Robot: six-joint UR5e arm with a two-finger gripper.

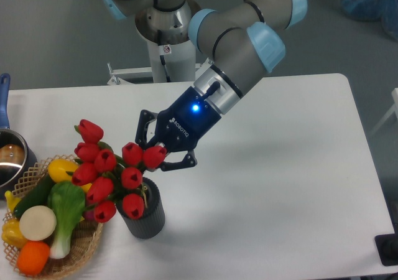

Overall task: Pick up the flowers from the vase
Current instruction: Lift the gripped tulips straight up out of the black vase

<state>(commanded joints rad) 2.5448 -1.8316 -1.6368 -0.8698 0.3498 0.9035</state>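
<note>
**While the pincer gripped the bunch, the flowers stood half out of the vase**

While the arm [239,50] reached down from the upper right, its pincer [157,149] was closed on the flowers [112,171], its dark fingers [180,163] wrapped round the bunch just behind the red buds. A blue light glowed on the pincer's body, above and to the right of the fingers.

The flowers fanned out from the pincer to the lower left, with the topmost bud well out to the left and the lowest buds hanging at the mouth of the vase. How much of the stems remained inside the vase could not be told, since the buds hid them.

The vase [146,214] stood upright on the white table [280,186] directly below the pincer, not touched by the fingers.

Farther left of the pincer and lower down lay a wicker basket [81,252] holding toy vegetables [53,214]; the outermost buds overlapped its near edge in the view. At the far left edge, a steel pot [9,162] with a blue handle sat beside the basket.
</note>
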